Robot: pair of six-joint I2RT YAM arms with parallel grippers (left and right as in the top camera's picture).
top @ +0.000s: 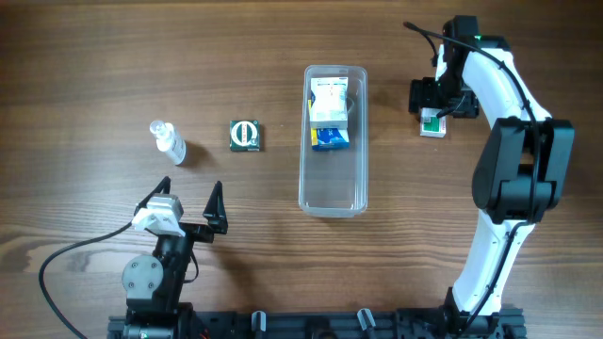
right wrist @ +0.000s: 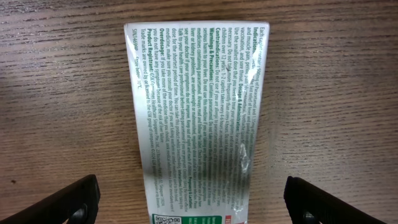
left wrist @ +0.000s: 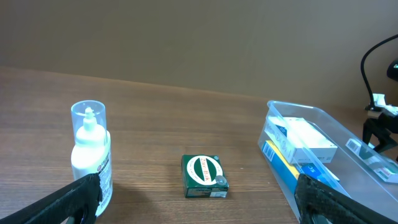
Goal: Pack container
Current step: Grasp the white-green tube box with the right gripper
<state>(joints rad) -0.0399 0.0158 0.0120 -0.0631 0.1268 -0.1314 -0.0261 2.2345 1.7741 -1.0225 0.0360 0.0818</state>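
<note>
The container (top: 334,193), a long clear plastic tub, lies in the middle of the table and holds a white box (top: 329,99) and a blue box (top: 330,137) at its far end; it also shows in the left wrist view (left wrist: 367,168). My right gripper (top: 432,106) is open at the far right, right above a small white and green box (top: 433,125). The right wrist view shows that box (right wrist: 196,118) lying flat between the open fingers (right wrist: 193,205), apart from both. My left gripper (top: 188,202) is open and empty near the front left.
A small white bottle (top: 168,140) with a clear cap lies at the left, also in the left wrist view (left wrist: 90,155). A green box (top: 246,135) with a round white mark sits between the bottle and the tub, seen too in the left wrist view (left wrist: 204,176).
</note>
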